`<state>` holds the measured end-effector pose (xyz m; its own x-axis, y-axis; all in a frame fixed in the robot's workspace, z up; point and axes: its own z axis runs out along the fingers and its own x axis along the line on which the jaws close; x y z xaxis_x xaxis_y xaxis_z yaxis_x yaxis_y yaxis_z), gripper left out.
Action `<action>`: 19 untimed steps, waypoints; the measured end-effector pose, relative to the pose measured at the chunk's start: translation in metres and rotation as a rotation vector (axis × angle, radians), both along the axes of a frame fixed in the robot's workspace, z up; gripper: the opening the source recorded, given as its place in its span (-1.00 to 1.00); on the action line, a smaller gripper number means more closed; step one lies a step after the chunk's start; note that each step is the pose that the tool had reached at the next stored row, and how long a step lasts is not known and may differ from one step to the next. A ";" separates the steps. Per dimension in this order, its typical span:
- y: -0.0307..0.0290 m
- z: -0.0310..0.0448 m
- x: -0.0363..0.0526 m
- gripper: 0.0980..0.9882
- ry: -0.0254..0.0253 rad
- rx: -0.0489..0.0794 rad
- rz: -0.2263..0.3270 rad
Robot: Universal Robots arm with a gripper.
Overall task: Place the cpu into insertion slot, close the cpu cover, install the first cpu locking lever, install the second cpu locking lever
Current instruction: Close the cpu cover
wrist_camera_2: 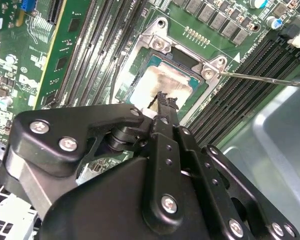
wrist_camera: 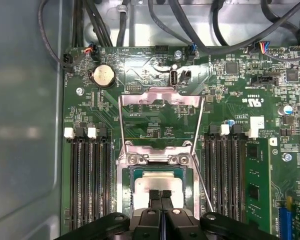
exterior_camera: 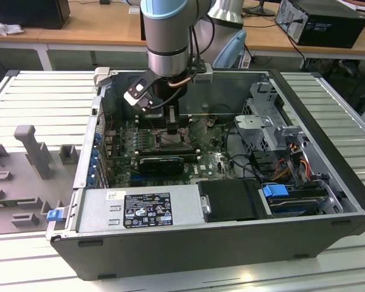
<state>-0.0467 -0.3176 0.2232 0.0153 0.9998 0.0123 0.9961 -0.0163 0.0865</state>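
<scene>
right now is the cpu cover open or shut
Open: in the first wrist view the cpu cover stands swung back beyond the cpu, whose pale metal top lies uncovered.

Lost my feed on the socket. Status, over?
Fingers shut, tips over the cpu. Cpu sits in the insertion slot. Cpu cover open, lever wire unlatched beside the slot.
</scene>
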 end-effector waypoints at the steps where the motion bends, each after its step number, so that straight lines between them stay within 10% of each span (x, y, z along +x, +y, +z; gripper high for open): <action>1: 0.0000 0.0013 0.0000 -0.98 0.0001 -0.001 0.000; 19: 0.0000 0.0230 0.0036 -0.98 0.0013 0.000 0.000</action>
